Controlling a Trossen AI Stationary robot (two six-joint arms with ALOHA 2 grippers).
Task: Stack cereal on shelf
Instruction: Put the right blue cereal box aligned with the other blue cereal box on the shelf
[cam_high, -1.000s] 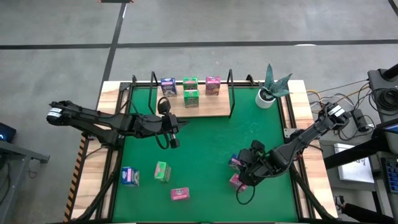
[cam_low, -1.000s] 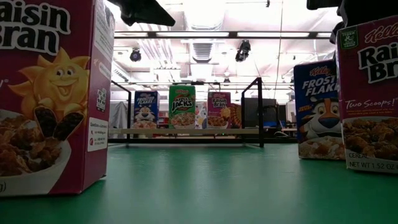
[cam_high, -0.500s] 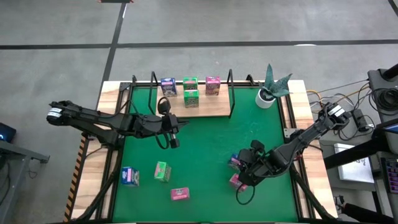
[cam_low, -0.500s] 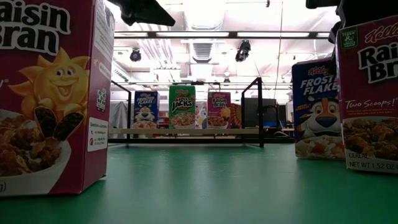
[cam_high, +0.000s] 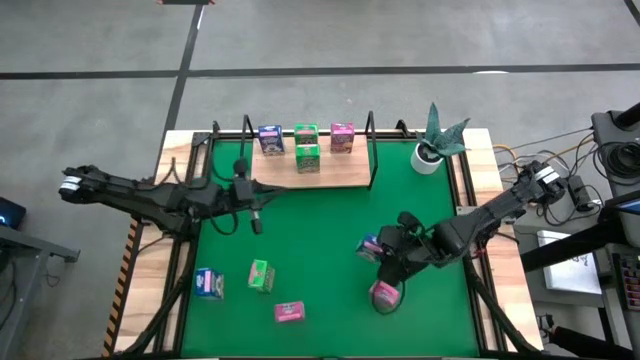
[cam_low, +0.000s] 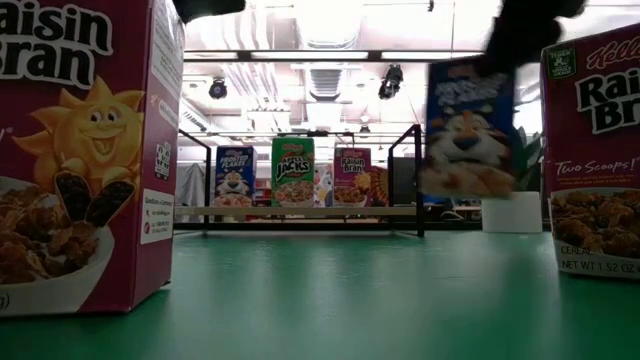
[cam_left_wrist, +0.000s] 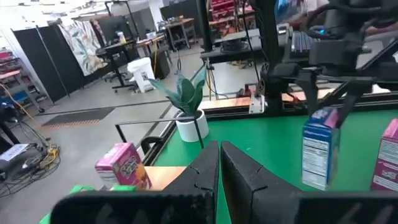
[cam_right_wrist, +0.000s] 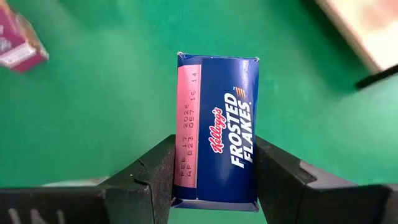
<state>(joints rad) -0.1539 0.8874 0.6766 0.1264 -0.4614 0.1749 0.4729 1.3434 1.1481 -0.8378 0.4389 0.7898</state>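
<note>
The left gripper (cam_left_wrist: 219, 163) had its fingers pressed together. Beyond it the right gripper (cam_left_wrist: 324, 94) gripped a blue cereal box (cam_left_wrist: 319, 148) above the green mat (cam_left_wrist: 273, 146), near a pink box.

A green-matted wooden worktop (cam_high: 330, 215) carries a light-wood shelf (cam_high: 335, 172) holding 4 small cereal boxes, a white potted plant (cam_high: 431, 150), and 4 more boxes on the mat.

Open green mat (cam_high: 330, 230) lay between the arms and the shelf (cam_high: 335, 172); its front edge looked unobstructed, though black uprights (cam_high: 372, 150) flanked it; three boxes (cam_high: 307, 145) crowded the shelf's back half, with a fourth in front of them.
</note>
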